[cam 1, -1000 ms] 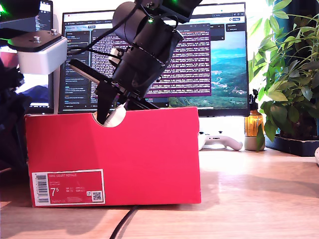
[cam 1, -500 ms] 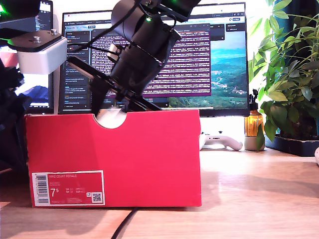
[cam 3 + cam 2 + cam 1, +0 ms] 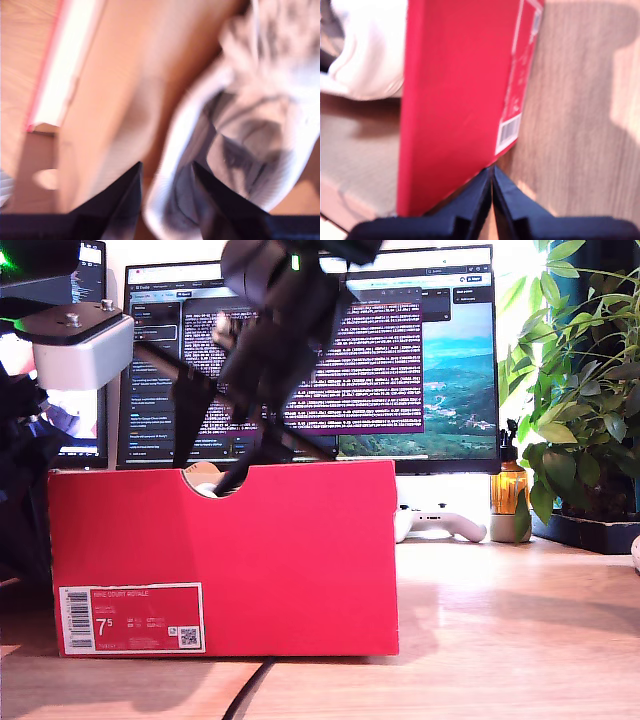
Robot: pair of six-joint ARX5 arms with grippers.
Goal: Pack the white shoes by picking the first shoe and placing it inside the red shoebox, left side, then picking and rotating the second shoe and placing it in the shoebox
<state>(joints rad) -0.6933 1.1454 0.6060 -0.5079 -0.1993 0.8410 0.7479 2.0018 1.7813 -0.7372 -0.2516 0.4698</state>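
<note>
Within the large red cardboard shoebox (image 3: 225, 560): one white leather sneaker (image 3: 240, 150), glimpsed through its half-round notch. My second gripper (image 3: 165, 180) stood apart, astride the shoe's collar, apparently mid-placement. My first gripper (image 3: 492, 187) rested closed beside the box, empty. Other sneaker's packing: undeterminable.

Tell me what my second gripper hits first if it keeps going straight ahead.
Probably the white shoe: its heel collar sits right between the fingers of my second gripper. The view is blurred, so depth is uncertain.

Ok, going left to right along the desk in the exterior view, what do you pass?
Red shoebox → white game controller → amber bottle → potted plant.
</note>
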